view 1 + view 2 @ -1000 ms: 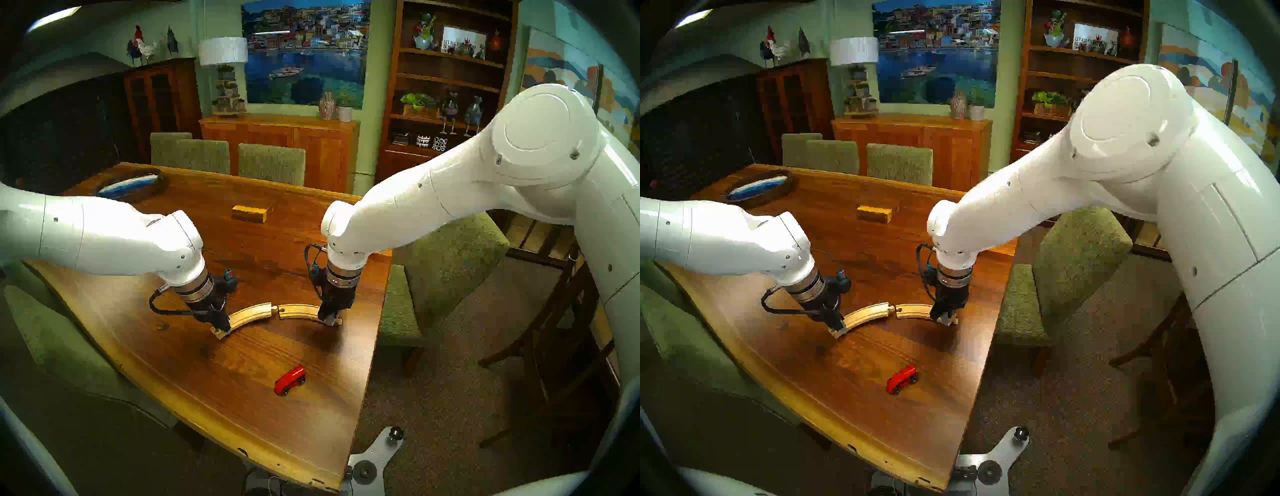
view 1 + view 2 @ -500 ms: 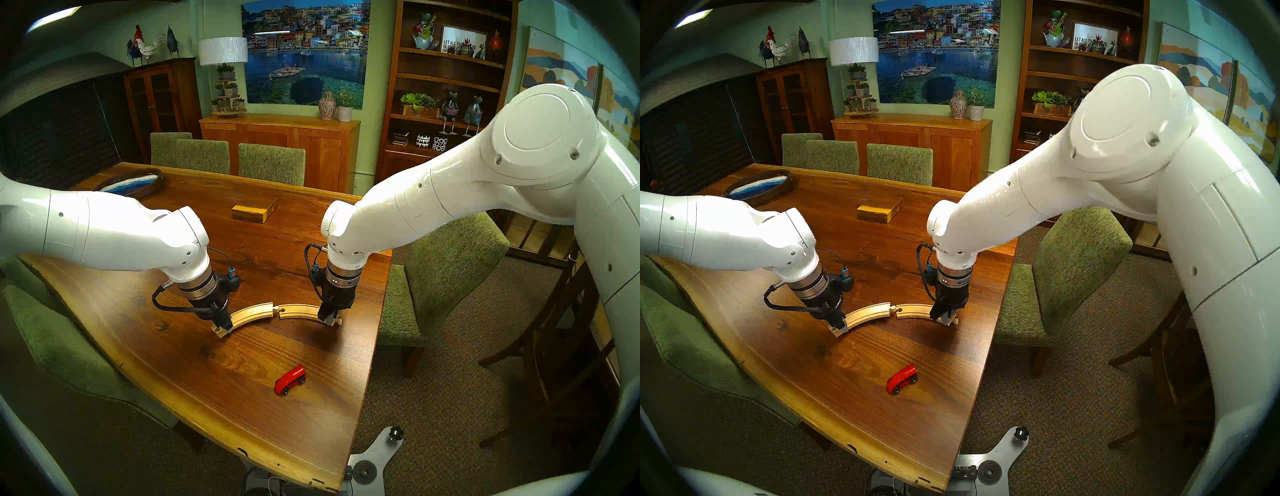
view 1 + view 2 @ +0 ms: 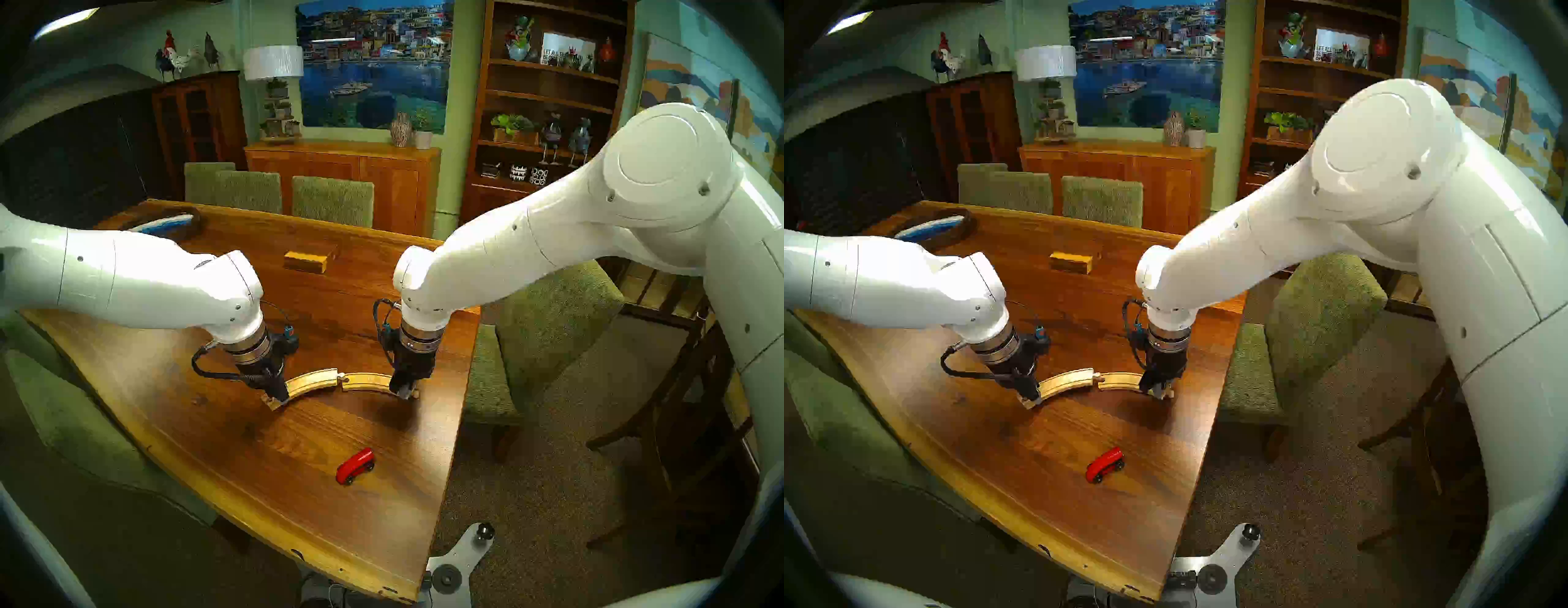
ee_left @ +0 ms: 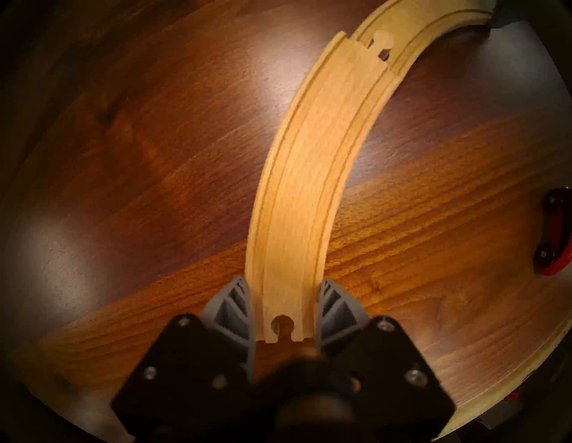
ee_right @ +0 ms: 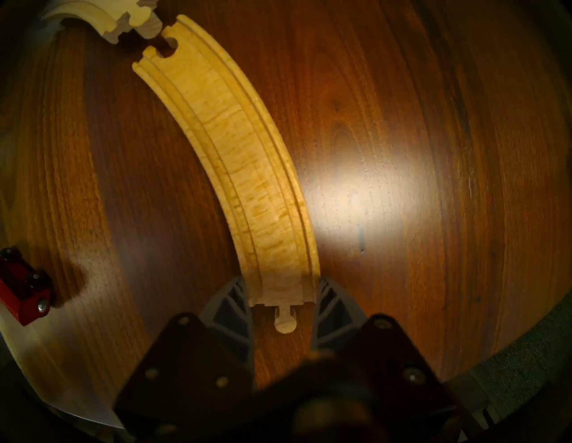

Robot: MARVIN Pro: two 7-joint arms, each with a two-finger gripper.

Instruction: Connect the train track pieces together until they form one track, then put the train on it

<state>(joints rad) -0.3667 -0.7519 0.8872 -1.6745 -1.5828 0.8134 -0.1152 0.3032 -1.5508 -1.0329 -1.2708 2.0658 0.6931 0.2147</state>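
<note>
Head views first: the left track piece (image 3: 312,382) is being gripped at its outer end by the left gripper (image 3: 278,399), and the right track piece (image 3: 367,381) is being clamped the same way by the right gripper (image 3: 405,392). Both curves are sitting mid-table on the walnut dining table (image 3: 212,458), meeting end to end. The red toy train (image 3: 355,466) is being left alone at about 6 o'clock from the joint, nearer the table's front edge. A rectangular wooden block (image 3: 306,260) is lying well off at 12 o'clock.

Left wrist view: the socket end of the left piece (image 4: 297,191) is being pinched across its width between the grey ribbed fingers (image 4: 235,306), so that gripper is clenched on it. Up at 1 o'clock the peg looks to be riding over the other piece's socket, seemingly not dropped in yet.

Right wrist view: the peg end of the right piece (image 5: 235,148) is being squeezed on its side edges by the fingers (image 5: 230,304), and the train (image 5: 23,286) is showing at 9 o'clock.

Handling guess: these pieces are probably being treated as light, stiff wood, smooth-sided, so slipping or pivoting in the grip is likely if pushed hard. The flat side edges near an end are being used, which seems right. The glossy train is probably best pinched across its sides.
</note>
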